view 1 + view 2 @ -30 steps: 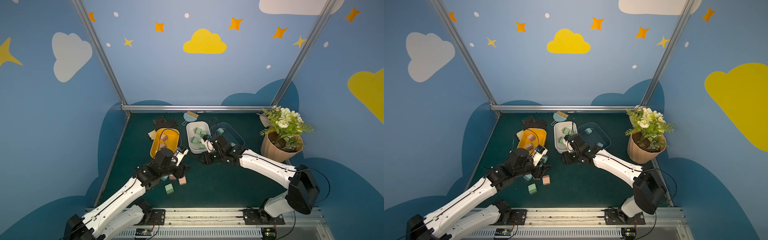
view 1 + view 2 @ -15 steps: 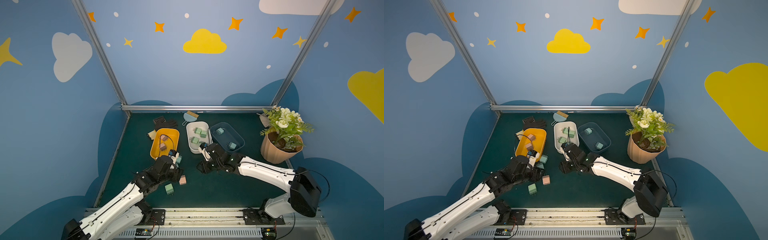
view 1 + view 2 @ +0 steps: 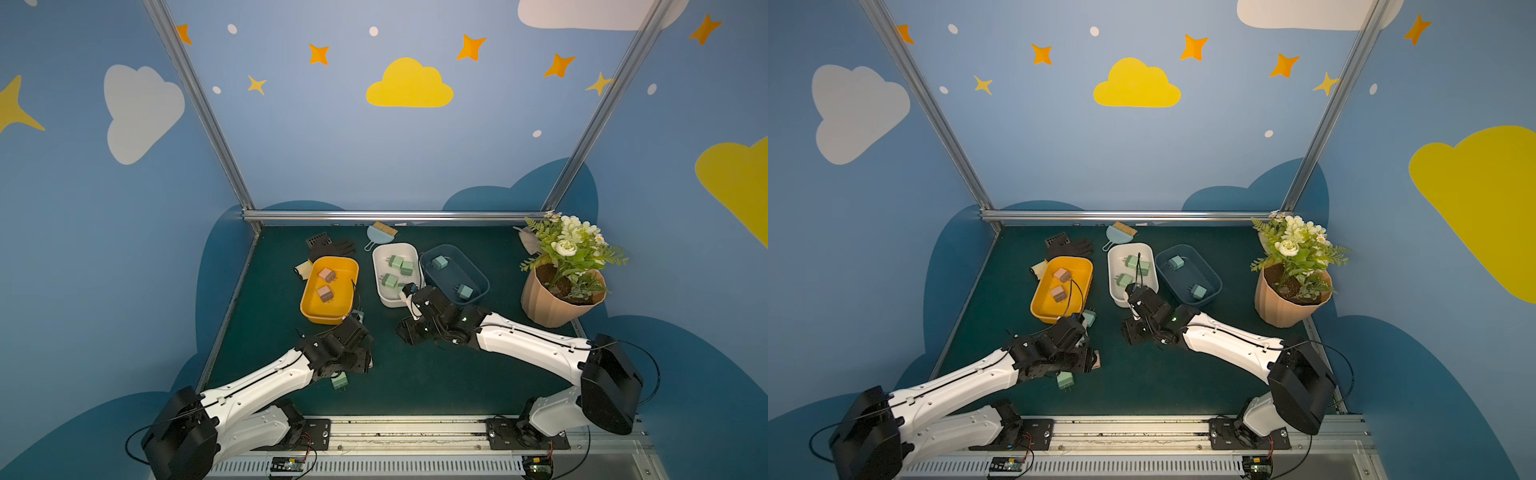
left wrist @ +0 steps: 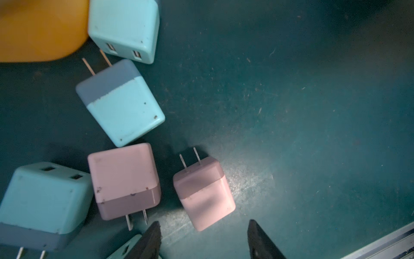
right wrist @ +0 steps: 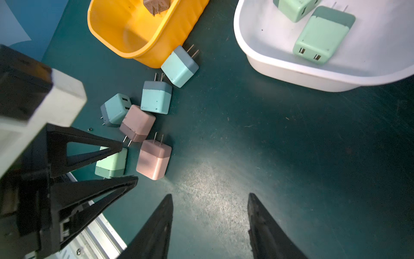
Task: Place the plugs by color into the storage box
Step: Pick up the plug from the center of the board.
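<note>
the yellow tub [image 3: 328, 319] holds two pink plugs [image 3: 327, 275]; more lie loose beside it. the left gripper [image 4: 203, 224], jaws apart and empty, hangs over a pink plug [image 4: 203, 192]: i judge a pick is next, needing a straight drop astride it. the right gripper [image 5: 210, 195], apart and empty, hangs near the white tub [image 5: 291, 76]. from above, the left arm [image 3: 266, 380] hides most loose ones.

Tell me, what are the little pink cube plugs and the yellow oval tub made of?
Pink cube plug: probably hard plastic, matte, with rounded edges and small dark scuffs.
Its two thin prongs: metal by the look, grey and flat.
Yellow oval tub: likely moulded plastic, smooth, evenly coloured, slightly glossy.
</note>
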Controlling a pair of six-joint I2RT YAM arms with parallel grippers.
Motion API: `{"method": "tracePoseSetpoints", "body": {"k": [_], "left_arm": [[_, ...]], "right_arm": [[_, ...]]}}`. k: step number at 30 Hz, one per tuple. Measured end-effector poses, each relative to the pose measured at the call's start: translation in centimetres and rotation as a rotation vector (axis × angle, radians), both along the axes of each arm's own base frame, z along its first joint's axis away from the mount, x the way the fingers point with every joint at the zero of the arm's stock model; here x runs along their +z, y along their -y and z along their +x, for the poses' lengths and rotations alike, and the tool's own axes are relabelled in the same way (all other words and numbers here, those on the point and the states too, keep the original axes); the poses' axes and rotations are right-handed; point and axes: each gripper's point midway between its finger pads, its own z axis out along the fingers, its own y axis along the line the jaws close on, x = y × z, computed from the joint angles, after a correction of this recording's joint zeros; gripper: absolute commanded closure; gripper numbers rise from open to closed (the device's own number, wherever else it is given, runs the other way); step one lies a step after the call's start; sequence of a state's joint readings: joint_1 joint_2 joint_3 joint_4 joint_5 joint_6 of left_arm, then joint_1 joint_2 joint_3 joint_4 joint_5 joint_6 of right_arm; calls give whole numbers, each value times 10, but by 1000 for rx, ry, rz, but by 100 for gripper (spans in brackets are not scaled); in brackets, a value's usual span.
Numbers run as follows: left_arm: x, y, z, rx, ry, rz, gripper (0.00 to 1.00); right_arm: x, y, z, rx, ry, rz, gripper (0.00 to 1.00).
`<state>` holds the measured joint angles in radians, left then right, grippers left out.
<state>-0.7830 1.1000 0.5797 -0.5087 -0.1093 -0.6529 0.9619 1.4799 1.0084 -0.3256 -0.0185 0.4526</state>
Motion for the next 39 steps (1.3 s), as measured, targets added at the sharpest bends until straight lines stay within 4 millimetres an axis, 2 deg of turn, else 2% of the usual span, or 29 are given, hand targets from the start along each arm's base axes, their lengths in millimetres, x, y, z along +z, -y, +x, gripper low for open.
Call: {"method": "tracePoseSetpoints", "body": {"k": [11,17,30,39], "left_arm": [[-29,7,0,7,-74,70,33],[-39,17,1,-31,-104,101,38],[-40,23,0,-80,-87,108,47],[-32,23,4,-82,-51,99,63]], "right_arm": [[-1,1,0,0,-3,-5,46],[-4,2,-1,0,-10,-15,46],[-5,3,-3,3,-19,-20,46],[-6,-7,-18,79,-70,36,50]]}}
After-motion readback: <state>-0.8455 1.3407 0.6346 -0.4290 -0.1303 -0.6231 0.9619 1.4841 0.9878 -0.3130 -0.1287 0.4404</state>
